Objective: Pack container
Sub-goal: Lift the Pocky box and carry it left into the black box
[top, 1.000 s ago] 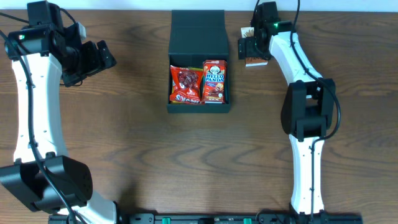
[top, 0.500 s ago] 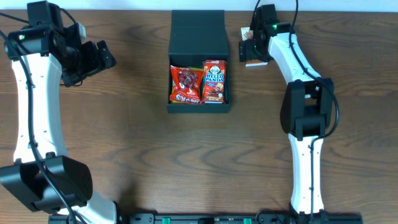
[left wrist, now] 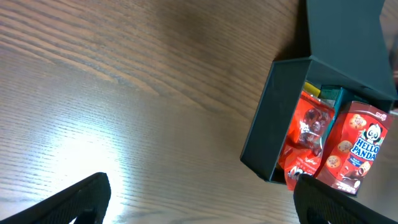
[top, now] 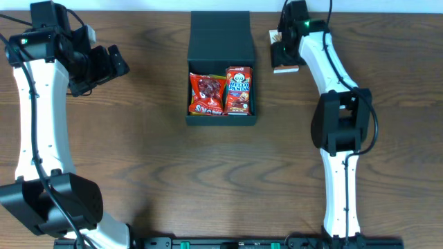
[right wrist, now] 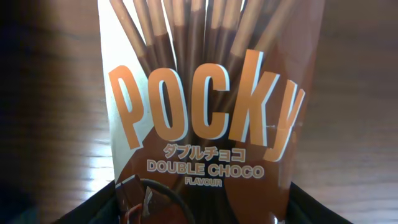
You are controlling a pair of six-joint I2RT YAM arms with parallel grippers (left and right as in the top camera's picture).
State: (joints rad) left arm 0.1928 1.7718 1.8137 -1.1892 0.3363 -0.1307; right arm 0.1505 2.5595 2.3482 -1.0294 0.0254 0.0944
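Observation:
The container [top: 221, 36] is a dark box at the table's back middle, its flap lid lying open behind it. It also shows in the left wrist view [left wrist: 268, 118]. Inside it lie a red snack bag [top: 205, 95] and a red Hello Panda pack [top: 239, 90]. A brown Pocky Double Choco pack [top: 285, 64] lies on the table right of the container and fills the right wrist view [right wrist: 205, 112]. My right gripper [top: 281, 50] is low over it, with its jaws closed on the pack's end [right wrist: 205, 202]. My left gripper [top: 115, 64] is open and empty, far left of the container.
In the left wrist view a small teal carton edge [left wrist: 329, 96] shows inside the container behind the red bag [left wrist: 308, 134]. The left gripper [left wrist: 202, 193] hangs over bare wood table [left wrist: 124, 93]. The table's back edge runs just behind the container and the Pocky pack.
My right gripper has shifted slightly toward the back edge over the Pocky pack. The pack, the container and the left arm have not moved.

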